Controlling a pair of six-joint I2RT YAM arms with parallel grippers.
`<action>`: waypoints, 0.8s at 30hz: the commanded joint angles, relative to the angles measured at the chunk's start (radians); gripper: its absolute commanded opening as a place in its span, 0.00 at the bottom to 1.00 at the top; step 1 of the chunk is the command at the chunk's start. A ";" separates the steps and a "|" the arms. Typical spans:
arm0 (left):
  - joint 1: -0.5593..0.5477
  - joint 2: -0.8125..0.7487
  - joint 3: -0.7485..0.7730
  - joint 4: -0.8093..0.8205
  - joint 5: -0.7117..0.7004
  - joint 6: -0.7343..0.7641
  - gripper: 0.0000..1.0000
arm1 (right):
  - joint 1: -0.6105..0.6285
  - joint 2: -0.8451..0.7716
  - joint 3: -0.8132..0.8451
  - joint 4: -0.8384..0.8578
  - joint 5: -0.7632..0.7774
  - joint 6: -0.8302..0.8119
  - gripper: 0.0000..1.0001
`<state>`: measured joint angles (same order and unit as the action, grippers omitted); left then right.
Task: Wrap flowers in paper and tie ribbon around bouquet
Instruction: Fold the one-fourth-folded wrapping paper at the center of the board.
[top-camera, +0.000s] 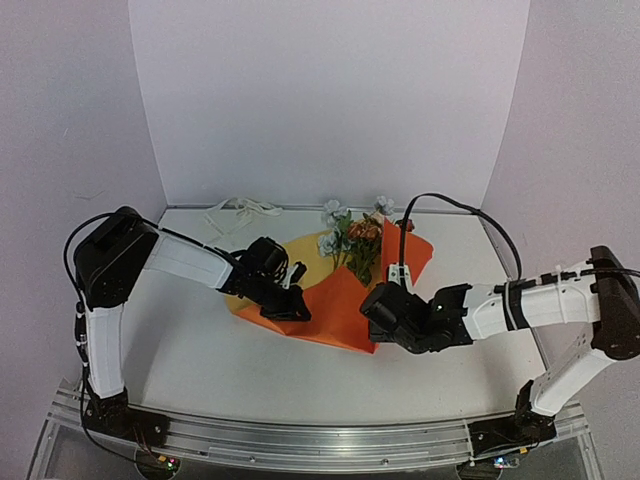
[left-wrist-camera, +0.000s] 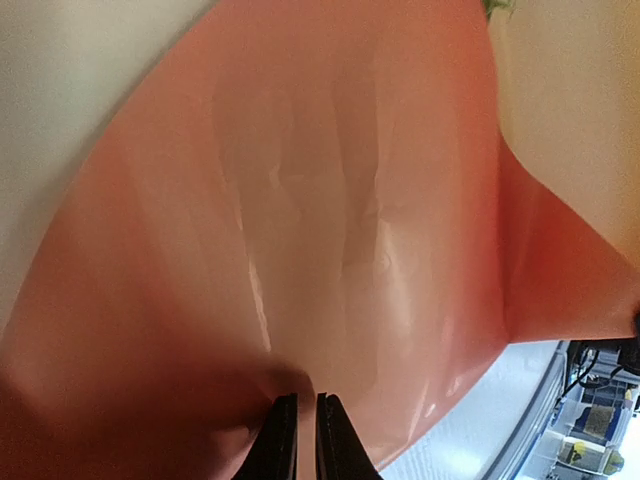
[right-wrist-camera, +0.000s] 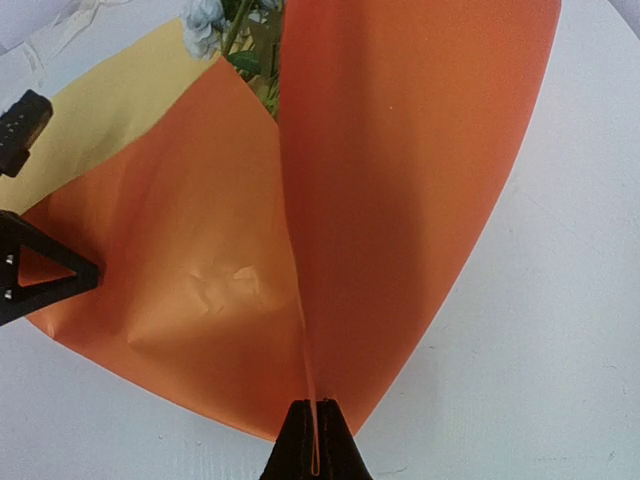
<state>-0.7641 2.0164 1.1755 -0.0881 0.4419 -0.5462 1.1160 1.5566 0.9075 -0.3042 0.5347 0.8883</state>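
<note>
Nearest, the right hand (right-wrist-camera: 315, 412) is pinched shut on the paper (right-wrist-camera: 200, 270), holding its right flap upright. The left hand (left-wrist-camera: 300, 405), almost closed, grips the left edge. Best to draw both flaps snugly across the stems of the flowers (top-camera: 355, 240), which lie mid-sheet, farther back.

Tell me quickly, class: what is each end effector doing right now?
Left end effector: closed, pinching the paper.
Right end effector: closed on the paper's raised fold.
</note>
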 joint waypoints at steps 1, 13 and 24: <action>-0.014 0.037 0.055 0.001 0.001 0.012 0.10 | 0.004 0.048 0.081 0.023 -0.052 -0.118 0.00; -0.082 0.054 0.052 0.040 -0.020 -0.062 0.10 | -0.007 0.164 0.090 0.184 -0.262 -0.273 0.03; -0.067 -0.052 0.009 0.056 -0.067 -0.099 0.16 | -0.024 0.213 0.070 0.230 -0.286 -0.253 0.24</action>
<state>-0.8438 2.0480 1.2037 -0.0531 0.4082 -0.6177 1.0959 1.7843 0.9688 -0.1194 0.2557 0.6308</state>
